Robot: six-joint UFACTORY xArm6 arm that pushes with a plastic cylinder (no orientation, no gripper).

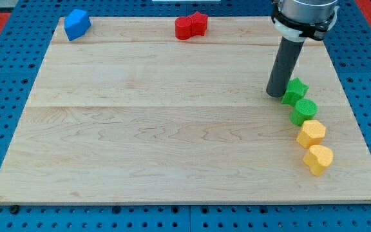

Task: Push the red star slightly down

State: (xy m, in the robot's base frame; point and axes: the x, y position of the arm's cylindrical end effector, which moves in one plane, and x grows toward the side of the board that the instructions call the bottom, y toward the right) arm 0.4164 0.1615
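At the upper middle of the frame, close to the far edge of the table [140, 129], the red star [199, 22] is seen, touching a red cylinder-like block [184, 28] on its left side. No claw is fitted to this arm, so nothing can be clenched or released; only a dark rod is carried, and my tip [276, 95] is set down at the right of the frame, just beside or touching the green star [295, 90]. Below that star a green round block [304, 111], a yellow hexagon-like block [311, 133] and a yellow heart [319, 158] are lined up toward the lower right. A blue block [76, 24] is placed in the upper left corner. The tip is well apart from the red star, so the task is judged not yet begun: the tip must first be brought above the star's far side, where little room is left, and then the push toward the frame's bottom remains to be made.
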